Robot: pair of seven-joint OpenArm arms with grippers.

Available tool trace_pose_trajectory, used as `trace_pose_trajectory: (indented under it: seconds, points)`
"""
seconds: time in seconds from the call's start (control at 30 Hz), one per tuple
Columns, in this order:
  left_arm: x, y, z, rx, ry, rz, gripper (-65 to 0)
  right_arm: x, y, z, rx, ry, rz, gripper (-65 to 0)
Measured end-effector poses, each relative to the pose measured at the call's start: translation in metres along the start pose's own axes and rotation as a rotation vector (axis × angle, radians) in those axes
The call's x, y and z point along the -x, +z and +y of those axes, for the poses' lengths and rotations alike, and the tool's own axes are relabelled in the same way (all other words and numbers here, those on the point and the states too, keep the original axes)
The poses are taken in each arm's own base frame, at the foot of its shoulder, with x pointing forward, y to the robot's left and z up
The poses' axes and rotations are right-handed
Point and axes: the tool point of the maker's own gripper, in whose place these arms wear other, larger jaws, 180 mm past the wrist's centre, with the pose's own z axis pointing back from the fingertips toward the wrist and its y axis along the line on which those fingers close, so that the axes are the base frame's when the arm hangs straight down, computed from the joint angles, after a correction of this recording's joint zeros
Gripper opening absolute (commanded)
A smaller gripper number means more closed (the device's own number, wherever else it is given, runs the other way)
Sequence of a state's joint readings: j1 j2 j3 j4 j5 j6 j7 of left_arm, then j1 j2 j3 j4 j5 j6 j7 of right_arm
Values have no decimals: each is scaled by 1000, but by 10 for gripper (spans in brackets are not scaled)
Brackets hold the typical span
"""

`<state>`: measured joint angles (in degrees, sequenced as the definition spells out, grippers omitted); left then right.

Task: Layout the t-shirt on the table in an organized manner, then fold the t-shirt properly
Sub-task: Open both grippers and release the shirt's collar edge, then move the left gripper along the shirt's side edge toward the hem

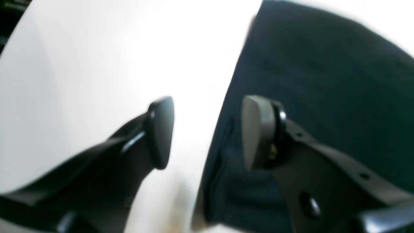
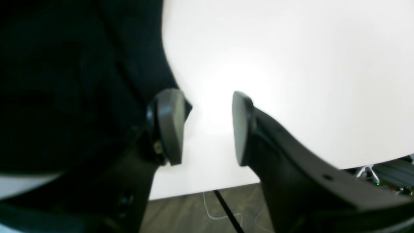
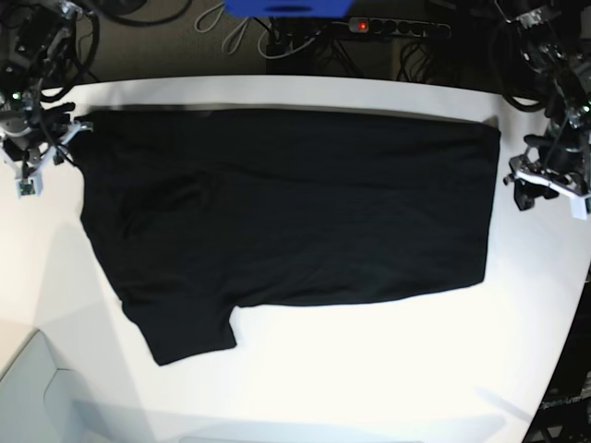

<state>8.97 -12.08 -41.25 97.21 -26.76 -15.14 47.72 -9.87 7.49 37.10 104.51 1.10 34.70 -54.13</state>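
Observation:
The black t-shirt lies spread flat on the white table, one short sleeve sticking out at the near left. In the base view my left gripper hovers just off the shirt's right edge. It is open in the left wrist view, where one finger is over the t-shirt, the other over the bare table, and the cloth edge runs under the gap. My right gripper is at the shirt's far left corner. It is open too, with one finger over the t-shirt and the cloth's corner poking into the gap between its fingers.
A power strip and tangled cables lie beyond the table's far edge, next to a blue object. The floor with cables shows below the table's edge in the right wrist view. A pale grey surface sits at the near left corner.

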Motion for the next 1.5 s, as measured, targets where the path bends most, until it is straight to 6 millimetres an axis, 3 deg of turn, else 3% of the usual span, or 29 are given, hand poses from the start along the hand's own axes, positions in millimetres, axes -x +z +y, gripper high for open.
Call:
trace_pose_trajectory:
  seconds: [0.1, 0.3, 0.6, 0.67, 0.8, 0.97, 1.2, 1.5]
  points:
    - [-14, -15, 7, -12, 60, -28, -323, -11, -1, 2, -7, -7, -28, -397]
    - [-15, -57, 4, 12, 179, 7, -323, -19, -3, 7, -17, -4, -41, -397]
    - [-23, -100, -13, 67, 302, 25, -323, -26, -5, 13, -33, 21, -56, -397]
    - [-23, -111, -21, 72, 281, 15, -323, -26, -5, 13, -35, 20, -55, -397]
    - [-20, -131, -58, 136, 190, 17, -323, -26, -5, 14, -35, 20, -55, -397]
    - [-16, -147, -79, 168, 162, 13, -323, -26, -5, 13, -35, 20, -55, -397]
    - [0, -162, -67, 123, 223, 11, -323, -26, -5, 13, -35, 20, -54, -397]
    - [-3, -173, -80, 140, 217, 27, -327, -25, -5, 13, -35, 21, -52, -397]
